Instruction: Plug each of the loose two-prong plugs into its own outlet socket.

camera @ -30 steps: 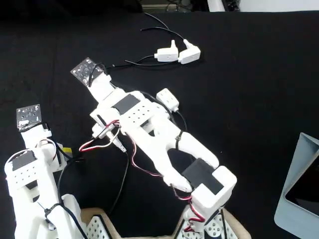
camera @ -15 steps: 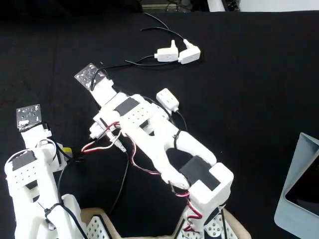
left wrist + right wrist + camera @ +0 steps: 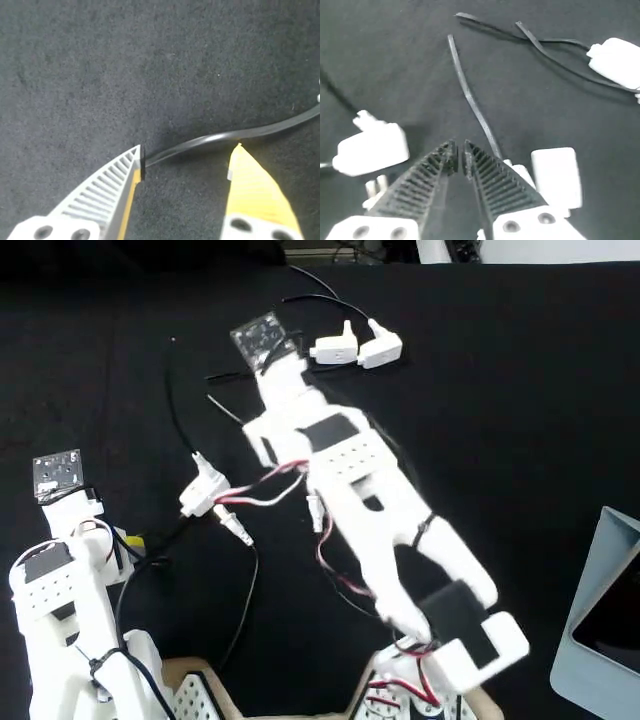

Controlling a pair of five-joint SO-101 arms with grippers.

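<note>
Right gripper: the right gripper has its black ribbed jaws drawn almost together, with a thin slit between the tips and nothing pinched in it.
Beside the right gripper: a white plug lies on the cloth just off one jaw, and a white socket block lies just off the other. Neither touches the tips.
Loose cable: a thin black cable runs from beside the socket block away from the jaw tips and ends in a cut tip.
Left gripper: the left gripper is spread wide, its grey finger well apart from its yellow finger. It grips nothing.
Cable at the left gripper: a black lead lies on the cloth across the gap. Its end sits at the grey fingertip, and it passes just beyond the yellow tip.
Plug in the high view: the white plug lies left of centre, between the two arms and right up against a white block.
Joined pair: two white plug bodies lie touching each other at top centre, just right of the right arm's wrist.
Left arm: it stands in the lower left corner.
Surface: a black cloth covers the table.
</note>
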